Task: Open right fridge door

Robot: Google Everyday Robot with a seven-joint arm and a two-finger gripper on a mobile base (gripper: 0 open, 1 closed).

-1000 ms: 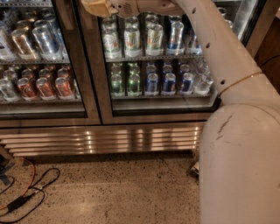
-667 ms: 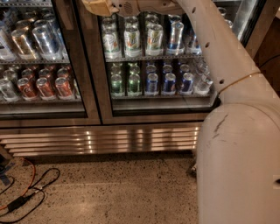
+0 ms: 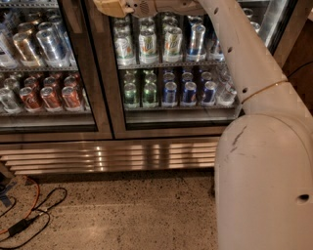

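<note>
The right fridge door (image 3: pixel 171 124) is a glass pane in a dark frame, with green, white and blue cans on shelves behind it. It lies flush with the left door along the centre post (image 3: pixel 100 73). My white arm (image 3: pixel 234 53) reaches up and left across the glass. The tan gripper (image 3: pixel 113 7) sits at the top edge of the view, over the door's upper left corner beside the post, partly cut off.
The left glass door (image 3: pixel 44 122) fronts red and silver cans. A steel vent grille (image 3: pixel 112 156) runs along the cooler's base. Orange and black cables (image 3: pixel 29 215) lie on the speckled floor at lower left. My white arm (image 3: pixel 266 190) fills the lower right.
The view has barely shifted. My arm and gripper hold nearly the same place against the door's upper left corner, and the door looks as it did.
</note>
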